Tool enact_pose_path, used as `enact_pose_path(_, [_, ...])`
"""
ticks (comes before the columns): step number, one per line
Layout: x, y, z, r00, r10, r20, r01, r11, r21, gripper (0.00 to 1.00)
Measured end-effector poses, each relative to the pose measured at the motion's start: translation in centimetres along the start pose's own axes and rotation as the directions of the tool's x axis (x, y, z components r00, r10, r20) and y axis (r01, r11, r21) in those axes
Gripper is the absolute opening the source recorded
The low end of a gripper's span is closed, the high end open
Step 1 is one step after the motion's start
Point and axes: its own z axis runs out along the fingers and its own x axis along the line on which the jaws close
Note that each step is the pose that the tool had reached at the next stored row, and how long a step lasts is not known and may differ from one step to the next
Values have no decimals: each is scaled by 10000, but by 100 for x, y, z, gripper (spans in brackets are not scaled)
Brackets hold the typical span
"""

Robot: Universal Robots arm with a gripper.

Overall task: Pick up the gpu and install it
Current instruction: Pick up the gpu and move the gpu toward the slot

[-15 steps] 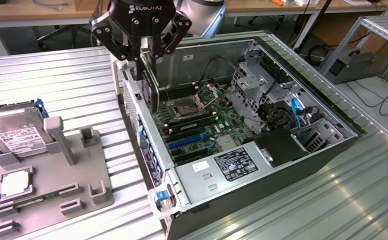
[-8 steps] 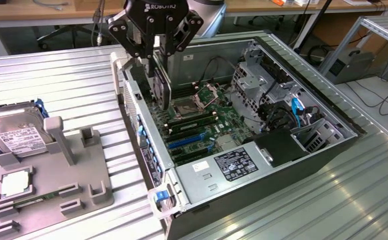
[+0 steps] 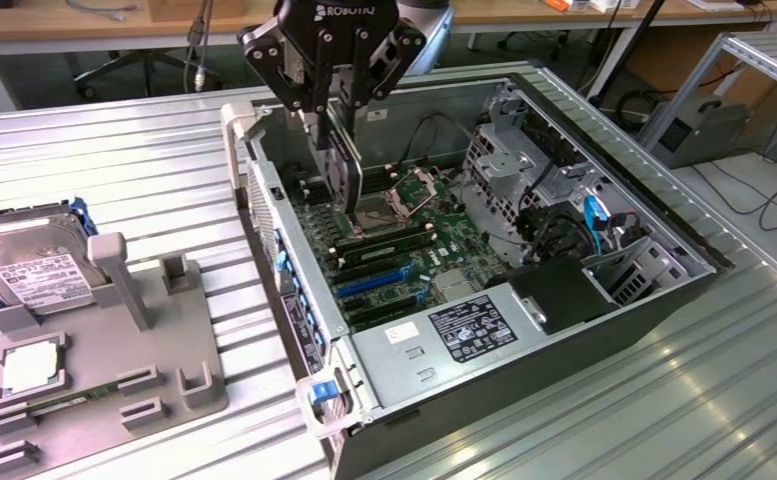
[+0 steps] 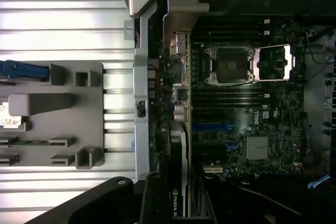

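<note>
**Gripper holds gpu on edge inside the open case**

The arm reaches in from the top of the exterior view, its wrist pointing straight down into the open computer case [image 3: 655, 290]. The gripper [image 3: 336, 108] is clamped on the upper part of the gpu [image 3: 345, 165], which hangs upright and edge-on. The card's lower edge is well above the motherboard [image 3: 422, 255], beside the CPU socket [image 3: 408, 195]. In the wrist view its silver bracket [image 4: 185, 9] lies near the case's rear wall. On the counter [image 3: 121, 160], a gray fixture [image 3: 108, 390] carries a hard drive [image 3: 28, 270], well apart.
</note>
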Motion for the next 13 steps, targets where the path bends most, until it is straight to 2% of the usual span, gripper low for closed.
enact_pose_path(8, [-137, 22, 3, 10000, -1, -1, 1, 10000, 0, 27])
enact_pose_path(10, [-193, 33, 5, 10000, 0, 0, 0, 10000, 0, 27])
enact_pose_path(12, [-311, 51, 7, 10000, 1, 0, -1, 10000, 1, 27])
enact_pose_path(13, [-312, 51, 7, 10000, 0, 0, 0, 10000, 1, 27])
